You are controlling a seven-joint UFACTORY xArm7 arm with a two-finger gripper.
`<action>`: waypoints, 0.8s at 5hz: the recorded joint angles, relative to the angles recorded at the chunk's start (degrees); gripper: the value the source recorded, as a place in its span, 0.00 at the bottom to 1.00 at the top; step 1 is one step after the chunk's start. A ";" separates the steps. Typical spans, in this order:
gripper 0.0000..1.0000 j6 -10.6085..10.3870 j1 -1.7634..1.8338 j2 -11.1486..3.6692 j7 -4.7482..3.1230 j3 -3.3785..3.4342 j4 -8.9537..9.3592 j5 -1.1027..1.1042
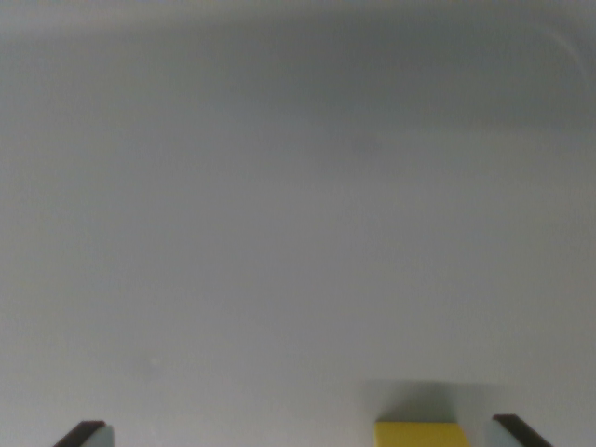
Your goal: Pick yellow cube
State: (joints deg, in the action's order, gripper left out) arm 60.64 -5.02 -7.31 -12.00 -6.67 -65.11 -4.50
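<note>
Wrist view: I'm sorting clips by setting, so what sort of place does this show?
Probably a bare lab tabletop, though little shows. A plain grey surface fills the frame, a yellow cube sits at the bottom edge, and two dark fingers poke in from the bottom corners. Nothing else is in view.

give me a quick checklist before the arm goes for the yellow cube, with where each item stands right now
1. Cube in view: ok. The cube shows at the bottom edge, only its top part visible.
2. Tool open: ok. Both finger tips show far apart at the bottom corners, tool.
3. Cube between the fingers: ok, it lies inside the gap.
4. Cube centred in the gap: not ok. It sits close to the finger on the wrist view's right, far from the other.
5. Table around the cube free of other things: ok in what shows.
6. Height above the cube: cannot tell.
</note>
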 joint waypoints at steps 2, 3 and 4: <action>0.00 -2.68 -0.28 -0.58 -1.18 -0.46 2.41 -0.16; 0.00 -2.68 -0.28 -0.58 -1.18 -0.46 2.41 -0.16; 0.00 -5.24 -0.54 -1.14 -2.30 -0.90 4.70 -0.31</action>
State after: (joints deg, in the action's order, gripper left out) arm 55.40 -5.56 -8.44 -14.31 -7.57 -60.42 -4.81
